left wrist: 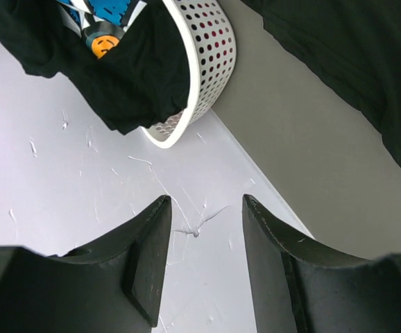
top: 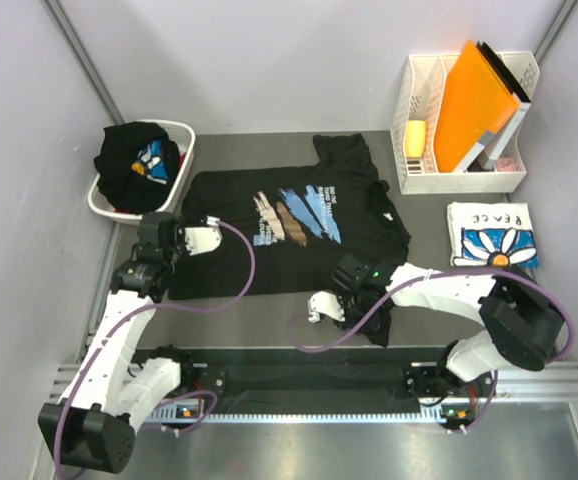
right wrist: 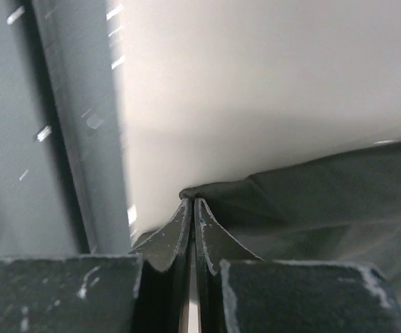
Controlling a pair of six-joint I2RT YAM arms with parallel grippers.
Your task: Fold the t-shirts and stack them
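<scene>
A black t-shirt (top: 269,262) with a blue, white and tan brush-stroke print lies spread flat on the grey table. My right gripper (top: 341,275) sits at its near right edge, shut on a fold of the black fabric (right wrist: 311,201); the fingertips (right wrist: 193,201) meet on the cloth's corner. My left gripper (top: 157,222) hovers open at the shirt's left edge (left wrist: 367,62) with nothing between its fingers (left wrist: 206,200). Another black t-shirt (top: 129,150) is bunched in the white basket (top: 184,135). A folded white t-shirt with a blue daisy print (top: 494,235) lies at the right.
The perforated basket (left wrist: 211,62) holding the bunched black tee (left wrist: 117,76) stands just ahead of my left gripper, by the left wall. A white desk organizer (top: 459,182) with an orange folder (top: 479,100) stands at the back right.
</scene>
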